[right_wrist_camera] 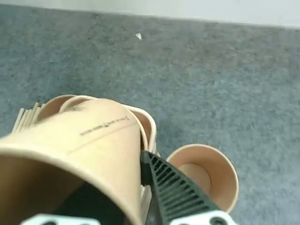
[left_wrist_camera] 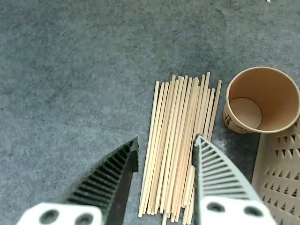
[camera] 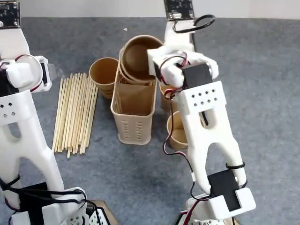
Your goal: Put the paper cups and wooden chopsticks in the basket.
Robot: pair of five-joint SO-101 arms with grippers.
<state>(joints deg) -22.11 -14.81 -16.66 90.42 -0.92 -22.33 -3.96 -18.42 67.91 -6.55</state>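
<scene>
Kraft paper cup (right_wrist_camera: 79, 136): clamped in right gripper (right_wrist_camera: 117, 180), over the basket (camera: 133, 126), frame centre.
Wooden chopsticks (left_wrist_camera: 180, 117): bundle left of basket, long axis running between left gripper (left_wrist_camera: 166, 140)'s parted fingers; left arm nearer.

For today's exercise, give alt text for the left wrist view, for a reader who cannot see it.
The left gripper, jaws open, hangs over a bundle of wooden chopsticks lying flat on the grey table. An empty paper cup stands upright beside them, next to the basket and its perforated wall.
</scene>
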